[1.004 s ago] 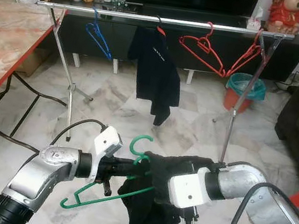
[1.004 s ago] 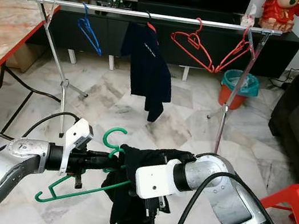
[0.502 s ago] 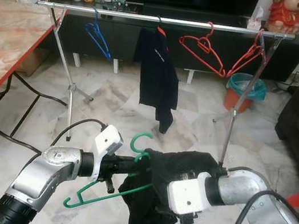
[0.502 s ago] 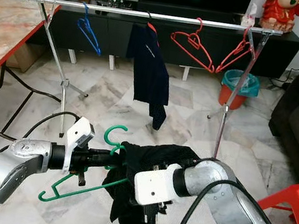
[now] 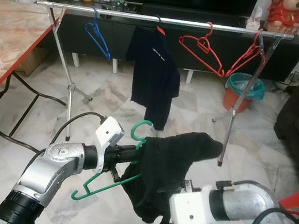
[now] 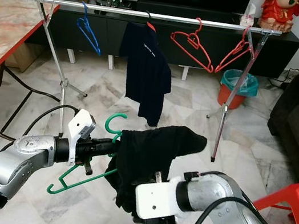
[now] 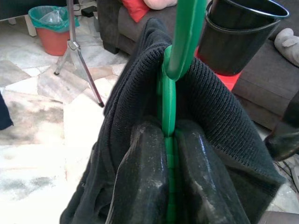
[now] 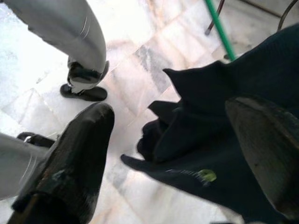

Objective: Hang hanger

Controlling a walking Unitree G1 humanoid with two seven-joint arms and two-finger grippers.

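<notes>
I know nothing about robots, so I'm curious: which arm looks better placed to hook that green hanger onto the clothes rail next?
Probably the left. The left gripper is shut on the green hanger below its hook, while the right gripper is open beside the black garment.

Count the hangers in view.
5: blue, a red-tipped one inside the shirt, and two red on the rail; green in the left claw.

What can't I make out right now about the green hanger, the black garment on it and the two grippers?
- Green hanger: its right half is hidden under the black garment in both eye views.
- Left gripper: visible at the garment's edge in the eye views; the left wrist view shows it clamped on the hanger.
- Right gripper: behind its own wrist in the eye views; any contact with the cloth is unclear.
</notes>
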